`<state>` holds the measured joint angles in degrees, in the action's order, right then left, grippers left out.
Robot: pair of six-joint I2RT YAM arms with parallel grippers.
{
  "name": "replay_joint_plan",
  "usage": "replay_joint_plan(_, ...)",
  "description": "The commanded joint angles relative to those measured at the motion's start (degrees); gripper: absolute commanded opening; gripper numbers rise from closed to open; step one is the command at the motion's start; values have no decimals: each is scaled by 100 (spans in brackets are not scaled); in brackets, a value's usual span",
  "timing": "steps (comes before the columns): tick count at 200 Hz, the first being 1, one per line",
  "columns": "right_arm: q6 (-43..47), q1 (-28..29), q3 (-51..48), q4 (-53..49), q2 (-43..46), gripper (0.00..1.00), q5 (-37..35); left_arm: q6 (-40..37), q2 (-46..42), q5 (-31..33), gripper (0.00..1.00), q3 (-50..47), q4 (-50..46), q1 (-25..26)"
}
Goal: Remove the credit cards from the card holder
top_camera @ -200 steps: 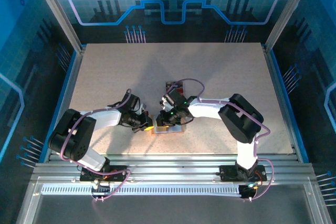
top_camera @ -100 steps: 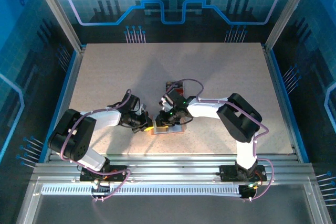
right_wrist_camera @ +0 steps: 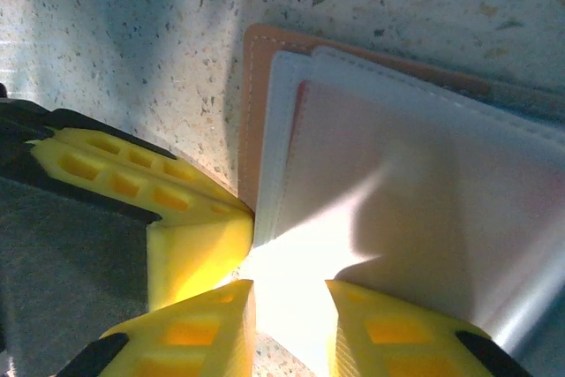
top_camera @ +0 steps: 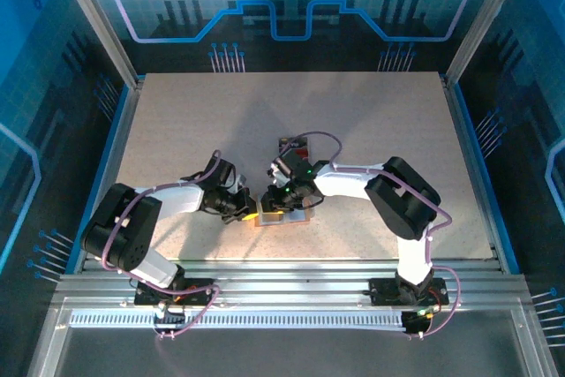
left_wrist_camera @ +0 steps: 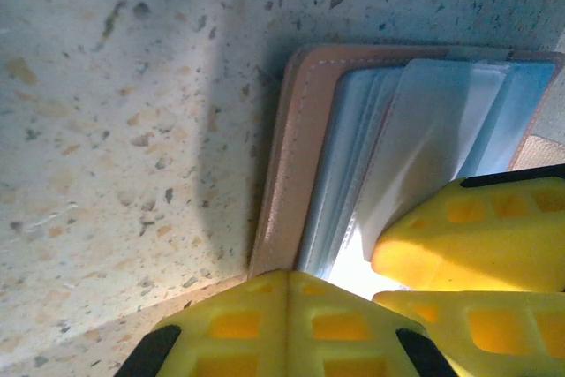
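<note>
On the speckled table [top_camera: 371,130] inside blue-lit walls [top_camera: 282,6], we see the card holder [left_wrist_camera: 284,156] lying open just ahead of the left gripper [left_wrist_camera: 287,302], whose jaws are shut and empty. The right gripper [right_wrist_camera: 287,302] has its jaws slightly parted, loose at the clear sleeves [right_wrist_camera: 424,218].

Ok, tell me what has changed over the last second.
Nothing visibly moved. The left gripper stays shut at the edge of the open tan-brown leather card holder; the right gripper hovers, jaws slightly apart, at its grey-blue sleeves.
</note>
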<state>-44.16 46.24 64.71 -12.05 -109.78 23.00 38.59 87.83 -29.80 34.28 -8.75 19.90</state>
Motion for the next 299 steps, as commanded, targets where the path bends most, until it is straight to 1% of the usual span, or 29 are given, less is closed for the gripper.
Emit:
replay_joint_plan(1, -135, 70, -133, 155, 276, 26, 52, -148, 68, 71, 1, -40, -214, 27)
replay_joint_plan(22, -113, 40, -100, 109, 325, 27, -55, -167, 88, 79, 1, -1, -244, 31)
replay_joint_plan(64, 200, 4, 145, -694, 123, 27, -505, -180, 127, 61, 1, 35, -242, 31)
replay_joint_plan(102, 330, -1, 167, -1001, 113, 27, -717, -194, 173, 56, 1, 26, -220, 31)
replay_joint_plan(144, 191, -77, -65, -717, 350, 27, -628, -194, 179, 56, 1, 41, -215, 27)
replay_joint_plan(178, 18, -129, -244, -364, 394, 26, -438, -81, -30, 20, 0, 134, -232, 31)
replay_joint_plan(227, -142, -177, -453, 10, 414, 26, -270, 333, -375, -149, 2, 174, 30, 77)
replay_joint_plan(259, -259, -246, -629, 288, 463, 26, -131, 492, -338, -159, 2, 175, 162, 189)
replay_joint_plan(299, -359, -317, -794, 523, 508, 26, -14, 564, -51, -204, 2, 128, 381, 266)
